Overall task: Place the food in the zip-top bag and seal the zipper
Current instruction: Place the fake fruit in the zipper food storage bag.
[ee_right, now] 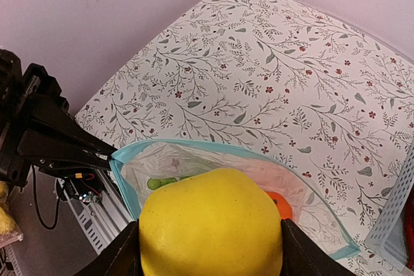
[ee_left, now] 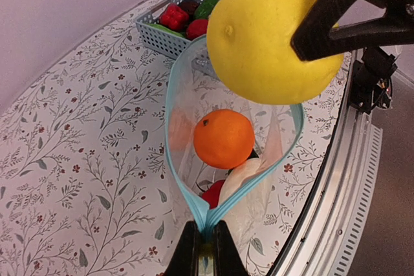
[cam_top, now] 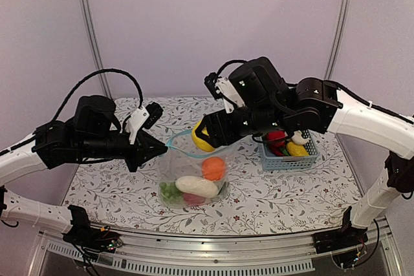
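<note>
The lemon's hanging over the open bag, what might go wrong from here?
The lemon looks nearly as wide as the mouth of the bag; dropped, it may catch the zipper and roll off. The left gripper pinches only one end of the zipper, so a knock might pull it free.

Your lemon point(cam_top: 202, 137) is bright yellow. The zip-top bag point(cam_top: 171, 166) is clear, its zipper point(ee_left: 167, 127) light blue. Inside you see a vivid orange point(ee_left: 224, 138), a white radish point(cam_top: 196, 187), a green bunch point(cam_top: 169, 191) and a red tomato point(cam_top: 193, 199). The tabletop point(cam_top: 291, 192) is white with grey leafy sprigs and small red flowers. At the right, your basket point(cam_top: 288, 161) is light blue mesh.
</note>
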`<state>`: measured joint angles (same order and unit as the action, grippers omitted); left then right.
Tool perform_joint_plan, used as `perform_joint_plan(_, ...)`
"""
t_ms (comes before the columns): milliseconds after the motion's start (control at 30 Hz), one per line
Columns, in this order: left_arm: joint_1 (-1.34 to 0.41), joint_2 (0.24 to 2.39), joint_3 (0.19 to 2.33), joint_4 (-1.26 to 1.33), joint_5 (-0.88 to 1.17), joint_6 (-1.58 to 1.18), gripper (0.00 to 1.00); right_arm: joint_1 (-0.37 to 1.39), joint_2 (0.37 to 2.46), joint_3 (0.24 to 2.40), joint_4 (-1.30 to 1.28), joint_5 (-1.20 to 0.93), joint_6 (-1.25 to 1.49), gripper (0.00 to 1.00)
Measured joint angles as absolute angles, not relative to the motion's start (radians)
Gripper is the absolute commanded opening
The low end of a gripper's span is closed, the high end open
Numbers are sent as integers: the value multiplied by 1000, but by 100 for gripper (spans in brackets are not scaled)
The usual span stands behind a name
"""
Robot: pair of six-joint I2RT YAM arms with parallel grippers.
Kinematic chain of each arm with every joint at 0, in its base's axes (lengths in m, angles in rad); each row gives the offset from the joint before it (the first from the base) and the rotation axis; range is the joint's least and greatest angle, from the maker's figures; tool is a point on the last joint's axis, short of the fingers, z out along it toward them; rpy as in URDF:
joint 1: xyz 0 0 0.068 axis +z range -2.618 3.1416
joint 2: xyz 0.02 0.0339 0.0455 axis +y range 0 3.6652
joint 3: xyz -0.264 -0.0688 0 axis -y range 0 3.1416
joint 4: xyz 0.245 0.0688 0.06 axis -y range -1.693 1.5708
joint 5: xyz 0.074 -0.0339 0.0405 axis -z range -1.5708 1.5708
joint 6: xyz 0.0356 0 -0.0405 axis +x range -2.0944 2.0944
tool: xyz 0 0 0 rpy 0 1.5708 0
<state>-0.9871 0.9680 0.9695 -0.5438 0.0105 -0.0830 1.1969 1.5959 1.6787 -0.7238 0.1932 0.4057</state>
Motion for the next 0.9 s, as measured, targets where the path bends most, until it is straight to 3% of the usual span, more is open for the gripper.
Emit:
perform_joint_plan(367, -987, 968, 970, -544, 10, -83, 0, 1196, 1690, 1699, -794, 231, 424, 61)
perform_joint_plan(900, -987, 968, 970, -544, 10, -83, 0, 1197, 1892, 1827, -787, 112, 435, 63)
